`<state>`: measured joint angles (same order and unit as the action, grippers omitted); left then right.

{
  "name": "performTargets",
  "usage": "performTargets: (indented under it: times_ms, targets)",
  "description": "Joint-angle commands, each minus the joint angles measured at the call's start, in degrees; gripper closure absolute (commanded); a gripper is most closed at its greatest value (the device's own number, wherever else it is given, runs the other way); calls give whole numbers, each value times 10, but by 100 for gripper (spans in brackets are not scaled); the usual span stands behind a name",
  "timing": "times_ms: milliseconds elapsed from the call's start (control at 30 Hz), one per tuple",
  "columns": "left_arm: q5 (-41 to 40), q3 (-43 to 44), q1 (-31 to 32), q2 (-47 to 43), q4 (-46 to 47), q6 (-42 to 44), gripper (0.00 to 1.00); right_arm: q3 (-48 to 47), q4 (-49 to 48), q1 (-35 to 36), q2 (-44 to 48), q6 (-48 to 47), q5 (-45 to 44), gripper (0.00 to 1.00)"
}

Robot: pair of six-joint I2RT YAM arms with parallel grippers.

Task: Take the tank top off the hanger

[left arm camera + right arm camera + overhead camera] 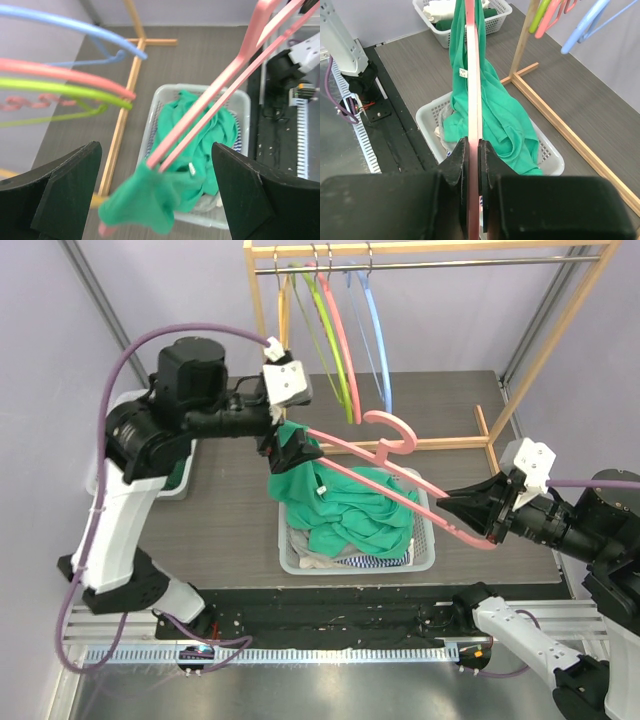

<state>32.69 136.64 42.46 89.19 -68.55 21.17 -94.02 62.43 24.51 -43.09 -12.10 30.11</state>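
Tank top [345, 502] w/ white tag [463, 73], text unreadable, R pincer [450, 505] gripping hanger [473, 75]

A white laundry basket [424, 558] of clothes sits on a grey table [230, 502]. Behind it, a wooden rack [556, 335] carries coloured hangers [338, 360]

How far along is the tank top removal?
Done: most of the tank top lies in the basket. In hand: the right gripper is shut on one end of the hanger. The left gripper is open by the other end, where a last fold of fabric hangs on the tip. Left: clear that fold off the hanger.
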Motion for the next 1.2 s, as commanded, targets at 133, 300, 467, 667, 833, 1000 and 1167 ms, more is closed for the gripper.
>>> performTargets:
  times_ms: [133, 300, 467, 667, 833, 1000, 1167]
  targets:
    - [-293, -174, 9, -147, 98, -25, 5, -17, -71, -3, -11, -1, -1, 99]
    - [-265, -218, -4, -183, 94, -53, 9, -18, -95, -3, -22, 1, 12, 99]
    - [-263, -241, -5, -183, 102, -62, 13, -22, -105, -3, -33, 8, 38, 99]
    - [-257, -214, -4, -154, 106, -75, 19, -2, -124, -3, -20, 22, 50, 99]
    - [-246, -199, -4, -140, 106, -83, 33, 11, -130, -3, -13, 28, 56, 99]
    - [-247, -179, -4, -128, 107, -82, 60, 21, -130, -3, -6, 33, 61, 99]
    - [-246, -164, -4, -124, 104, -82, 98, 29, -127, -3, 3, 34, 52, 99]
